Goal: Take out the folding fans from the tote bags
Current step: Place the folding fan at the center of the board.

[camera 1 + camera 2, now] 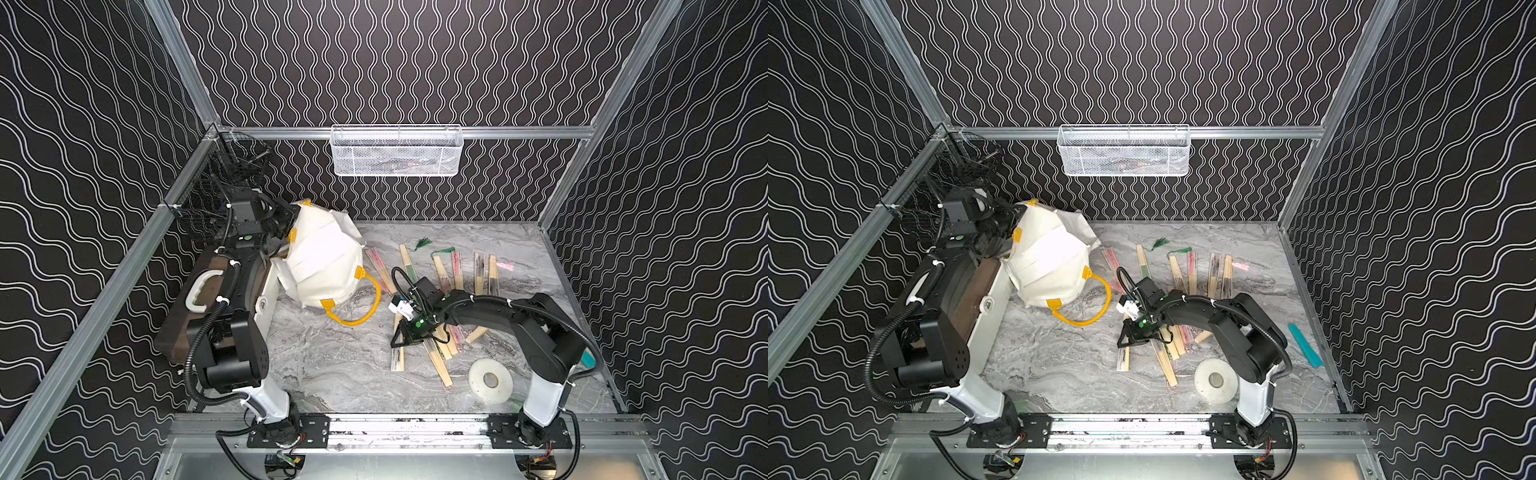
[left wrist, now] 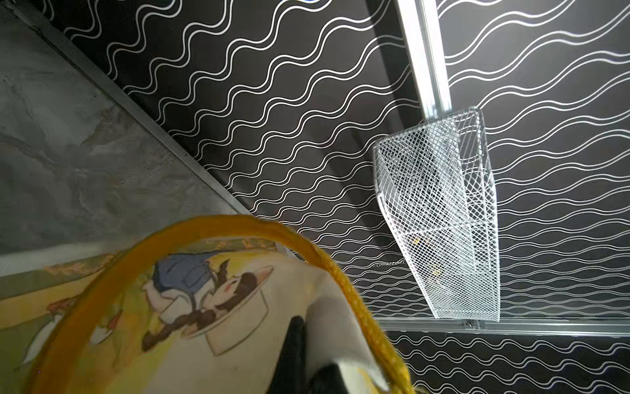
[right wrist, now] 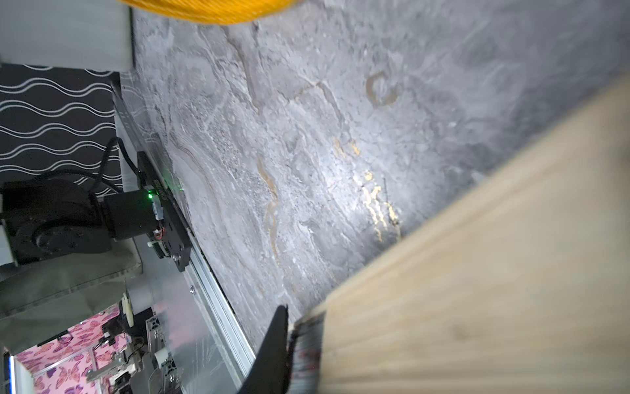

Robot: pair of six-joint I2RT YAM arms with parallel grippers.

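A white canvas tote bag (image 1: 324, 257) (image 1: 1050, 262) with yellow tube handles (image 1: 365, 307) sits bulging at the back left, lifted at its top. My left gripper (image 1: 287, 220) (image 1: 1013, 216) (image 2: 313, 344) is shut on a fold of the bag's rim beside a yellow handle (image 2: 341, 283); the bag's printed side (image 2: 191, 293) fills the lower left of that wrist view. My right gripper (image 1: 399, 337) (image 1: 1128, 340) (image 3: 306, 348) is shut on a tan folding fan (image 1: 397, 356) (image 3: 477, 290) with dark folds, low over the table. Several other fans (image 1: 457, 270) (image 1: 440, 361) lie loose on the marble.
A brown-lidded box with a white handle (image 1: 199, 291) stands under my left arm. A white tape roll (image 1: 490, 380) lies front right, and a teal bar (image 1: 1305, 345) by the right wall. A white mesh basket (image 1: 397, 149) and a black wire basket (image 1: 220, 195) hang on the frame.
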